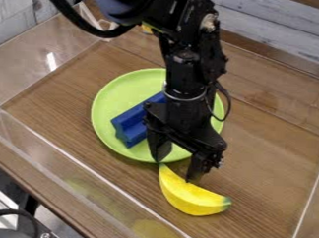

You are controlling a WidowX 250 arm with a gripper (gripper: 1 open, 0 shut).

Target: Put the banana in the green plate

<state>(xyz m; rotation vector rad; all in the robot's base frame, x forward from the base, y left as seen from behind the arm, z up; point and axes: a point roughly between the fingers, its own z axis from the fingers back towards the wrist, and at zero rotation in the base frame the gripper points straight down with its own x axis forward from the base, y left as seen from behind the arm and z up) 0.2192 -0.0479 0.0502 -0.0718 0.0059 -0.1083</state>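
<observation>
The short, plump, curved yellow plastic banana (192, 195) lies on the brown wood-grain table (71, 98), outside the round lime-green flat plate (117, 93), on the side nearer the camera and a little to the right of the plate's middle. Its narrow end points up toward the plate and lies just beside the rim; whether the two touch, I cannot tell. Its body slants away from the plate, down and to the right in the view, ending in a small dark tip.

The black plastic robot gripper (182, 157) reaches down over the plate from above, covering much of its middle and right side. Its fingers stand open, spread apart, with their ends over the plate's near part and near rim, close above the banana's narrow end. The banana is outside their grip.

A solid blue block (129, 124) sits on the left part of the plate, partly hidden behind the gripper. Black cables (73, 20) loop from the arm, above and left of the plate. A dark device with a curved black cable (11, 225) shows well below and left of the plate, cut off by the corner. Any lettering on the arm or the block is too small to read.
</observation>
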